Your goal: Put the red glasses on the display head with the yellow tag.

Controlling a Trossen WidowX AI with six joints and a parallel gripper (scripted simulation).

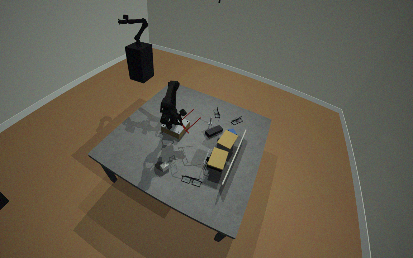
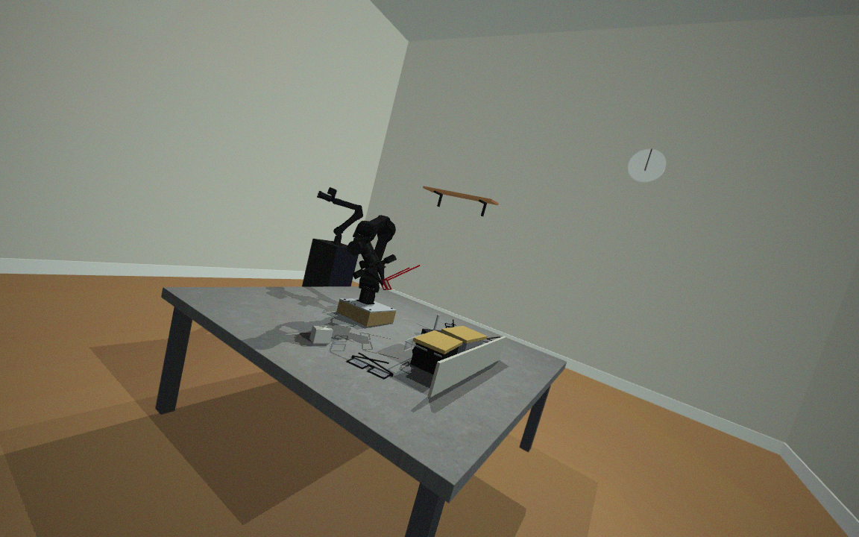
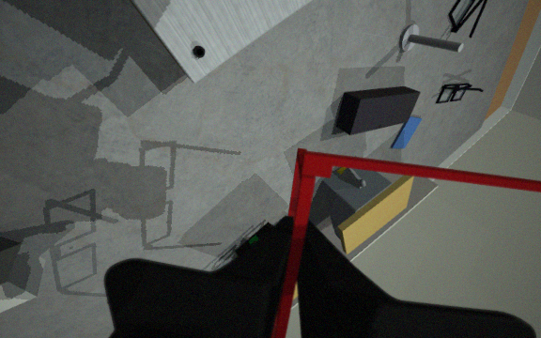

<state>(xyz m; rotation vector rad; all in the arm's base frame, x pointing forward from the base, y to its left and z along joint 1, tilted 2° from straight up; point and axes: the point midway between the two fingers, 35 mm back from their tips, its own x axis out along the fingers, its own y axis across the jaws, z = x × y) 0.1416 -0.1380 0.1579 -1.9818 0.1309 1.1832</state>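
My gripper is shut on the front frame of the red glasses. The glasses hang in the air near the arm's base, temples open and pointing away from the arm. The display head with the yellow tag is the farther yellow-topped head; its nose peg shows beside the tag in the wrist view. The other head stands beside it, with a green tag and a thin pale glasses frame at its front. My fingers partly hide it in the wrist view.
A white board stands behind the heads. A dark box, a blue piece and a metal post are near the yellow-tag head. Black glasses lie at the back and front. A white block stands front left.
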